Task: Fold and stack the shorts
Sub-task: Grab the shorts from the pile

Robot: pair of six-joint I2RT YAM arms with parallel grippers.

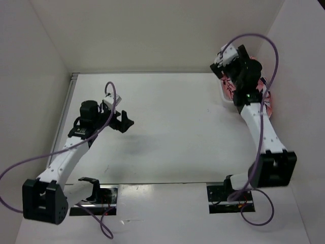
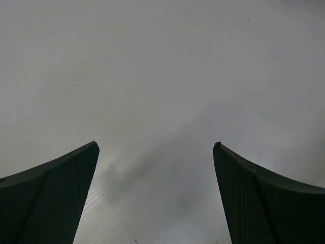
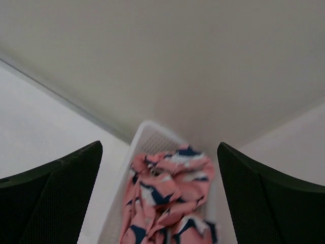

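Note:
The salmon-pink shorts with navy-and-white shapes lie crumpled in a white mesh basket by the back right corner. In the top view only bits of the pink fabric show beside my right arm. My right gripper is open and empty. It hovers above the basket and touches nothing. My left gripper is open and empty over the bare white table at the left; the left wrist view shows only table between its fingers.
White walls enclose the table on the left, back and right. The basket stands against the right wall near the back corner. Purple cables loop off both arms. Two black base plates sit at the near edge.

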